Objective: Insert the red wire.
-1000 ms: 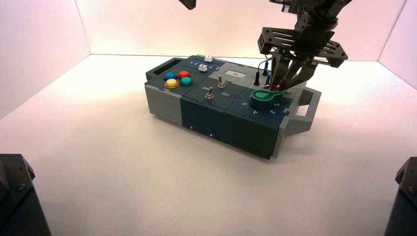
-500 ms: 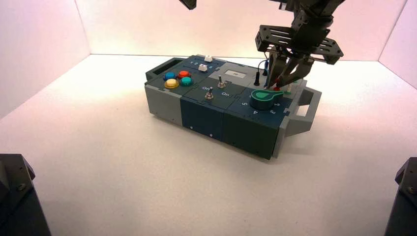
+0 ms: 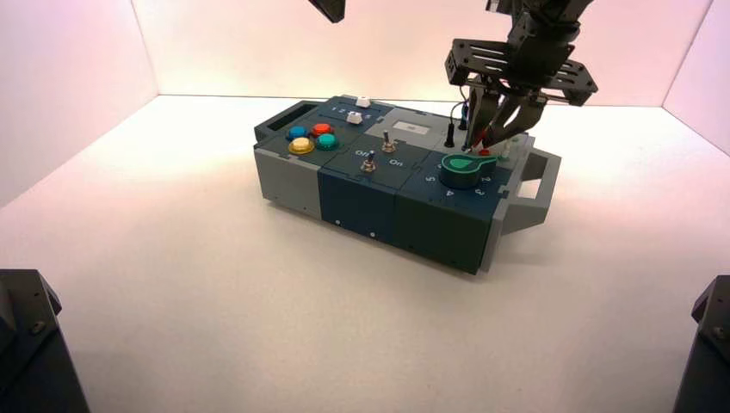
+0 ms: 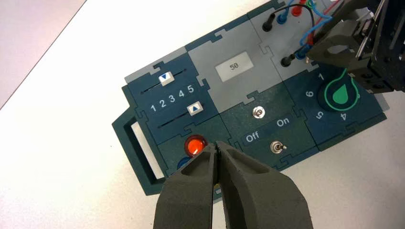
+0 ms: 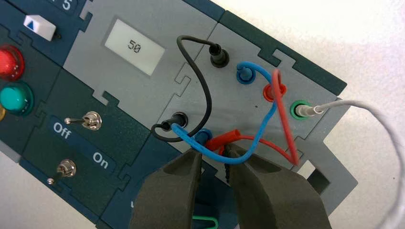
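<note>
The red wire [image 5: 285, 117] looks like smooth, rubbery plastic with a soft sheen, as does the blue wire [image 5: 266, 123], while the black wire [image 5: 204, 88] is of the same kind but duller. The box [image 3: 411, 185] appears to be matt, faintly grainy plastic, its red button [image 5: 9, 62] and teal button [image 5: 15, 98] glossy and translucent-looking. Bare, shiny metal shows on the toggle switches [image 5: 90, 120], and the table [image 3: 284, 318] is pale and smooth with a low sheen.
</note>
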